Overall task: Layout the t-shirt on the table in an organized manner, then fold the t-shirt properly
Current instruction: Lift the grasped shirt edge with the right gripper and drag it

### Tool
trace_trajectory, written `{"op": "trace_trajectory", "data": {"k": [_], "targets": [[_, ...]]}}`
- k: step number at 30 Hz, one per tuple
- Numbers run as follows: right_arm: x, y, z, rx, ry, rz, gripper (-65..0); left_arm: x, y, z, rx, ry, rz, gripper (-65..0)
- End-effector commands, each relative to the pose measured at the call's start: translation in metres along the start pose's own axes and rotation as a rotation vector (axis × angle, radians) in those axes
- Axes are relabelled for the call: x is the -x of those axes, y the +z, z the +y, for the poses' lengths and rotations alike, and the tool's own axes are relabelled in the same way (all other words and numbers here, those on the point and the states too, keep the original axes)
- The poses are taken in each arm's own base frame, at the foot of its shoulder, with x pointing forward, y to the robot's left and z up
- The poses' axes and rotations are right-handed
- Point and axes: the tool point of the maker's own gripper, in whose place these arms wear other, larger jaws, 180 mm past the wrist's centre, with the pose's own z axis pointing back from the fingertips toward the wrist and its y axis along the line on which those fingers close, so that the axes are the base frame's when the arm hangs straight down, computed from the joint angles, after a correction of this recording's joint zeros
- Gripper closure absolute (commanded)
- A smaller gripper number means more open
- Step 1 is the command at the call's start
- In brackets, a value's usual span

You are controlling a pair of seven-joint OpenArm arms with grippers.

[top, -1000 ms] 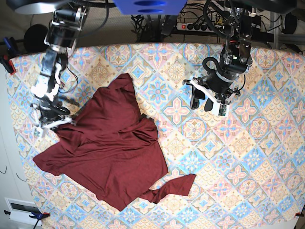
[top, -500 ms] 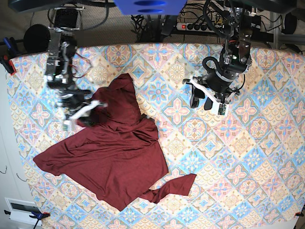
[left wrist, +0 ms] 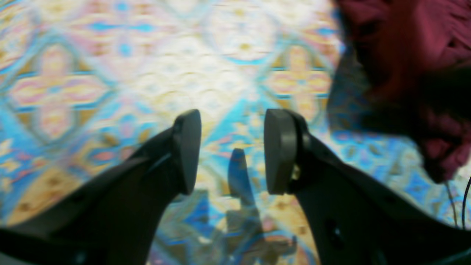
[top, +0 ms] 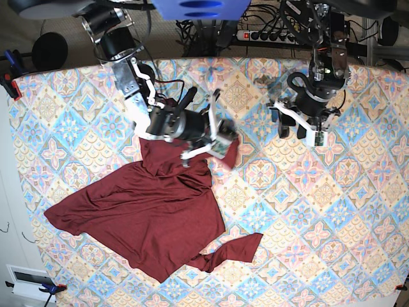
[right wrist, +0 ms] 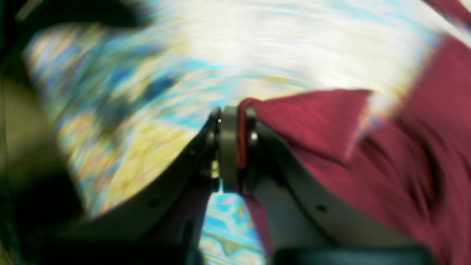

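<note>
Overhead — right end effector [top: 220, 141] outstretched, clamping t-shirt [top: 147, 211]

T-shirt [top: 153, 211] — matt knit cloth

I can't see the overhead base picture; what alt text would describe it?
A dark maroon t-shirt lies crumpled on a pastel tiled table, one edge pulled up toward the middle by the right gripper. The left gripper hovers open over bare table.
</note>
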Motion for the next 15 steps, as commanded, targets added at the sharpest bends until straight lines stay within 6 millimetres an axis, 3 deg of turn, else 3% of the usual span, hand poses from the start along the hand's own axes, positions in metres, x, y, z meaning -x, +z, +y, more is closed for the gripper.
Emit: {"op": "trace_trajectory", "data": {"k": [1,8,13,15], "targets": [[-0.018,0.002,-0.008,0.011,0.041,-0.033,-0.7,-0.009,0.003,0.002,-0.002,-0.002,-0.037,-27.7],[-0.037,-0.002,-0.012,0.011,0.096,-0.032,-0.8,-0.008,0.008,0.024,-0.06,0.03,-0.013,-27.7],[-0.044,0.023,-0.053,0.129,0.02,-0.124,-4.4,-0.009,0.007,0.019,-0.044,0.034,-0.017,-28.4],[-0.04,0.035,-0.072,0.185,-0.011,-0.132,-7.1,-0.007,0.004,0.007,-0.015,0.029,-0.011,-28.4]]}}
